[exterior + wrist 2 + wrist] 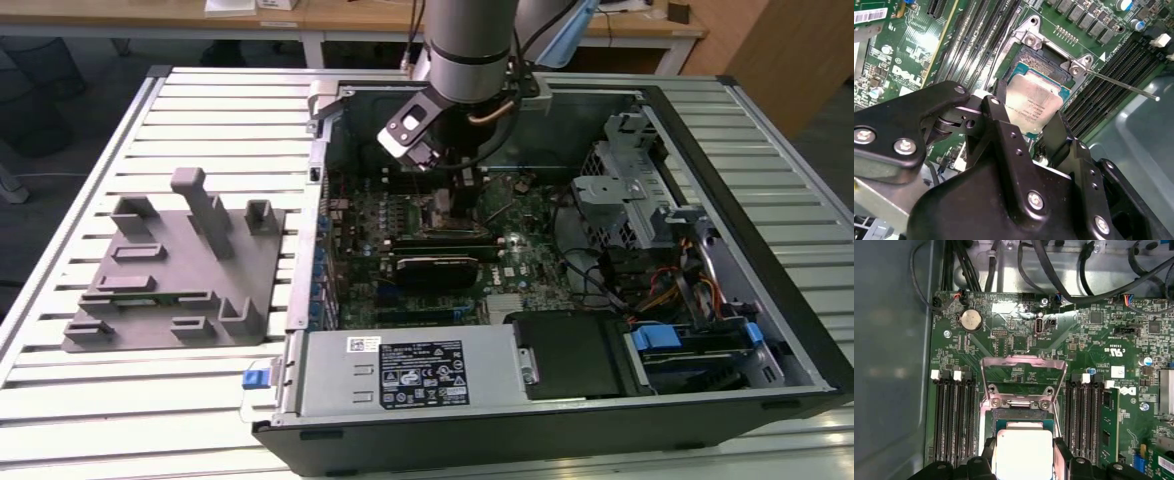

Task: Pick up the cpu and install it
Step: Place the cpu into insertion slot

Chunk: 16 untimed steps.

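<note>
The cpu, a small square chip with a pale silver top, lies low over the open black socket on the green motherboard. My gripper is shut on it, with a black finger pressed against each of two opposite edges. The first wrist view shows the cpu between the fingers, just in front of the socket's raised metal load plate. Whether the chip is fully seated I cannot tell. In the exterior view the gripper reaches down into the open computer case.
A grey plastic tray with upright blocks stands on the slatted table at the exterior view's left. Memory slots flank the socket. A thin socket lever sticks out. The case also holds a power supply, a drive cage and cables.
</note>
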### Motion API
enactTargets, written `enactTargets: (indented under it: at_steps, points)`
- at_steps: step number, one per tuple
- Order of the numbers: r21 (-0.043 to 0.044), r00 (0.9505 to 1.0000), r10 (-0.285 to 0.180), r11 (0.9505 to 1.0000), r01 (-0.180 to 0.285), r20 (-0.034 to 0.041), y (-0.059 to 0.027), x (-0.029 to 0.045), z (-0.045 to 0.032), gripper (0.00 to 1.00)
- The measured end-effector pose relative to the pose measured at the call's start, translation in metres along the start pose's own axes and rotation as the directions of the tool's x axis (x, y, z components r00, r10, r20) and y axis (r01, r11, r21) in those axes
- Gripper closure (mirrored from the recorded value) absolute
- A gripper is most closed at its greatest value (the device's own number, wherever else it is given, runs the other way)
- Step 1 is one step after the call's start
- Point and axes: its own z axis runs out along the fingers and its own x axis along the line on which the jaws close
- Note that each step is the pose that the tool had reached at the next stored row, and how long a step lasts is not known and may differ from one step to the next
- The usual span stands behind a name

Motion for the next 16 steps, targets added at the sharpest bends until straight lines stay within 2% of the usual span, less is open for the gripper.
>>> enactTargets:
  at_steps: [16]
  points:
    - [0.0, 1.0, 0.001, 1.0, -0.001, 0.0, -0.0016, 0.0015, 0.02, 0.46]
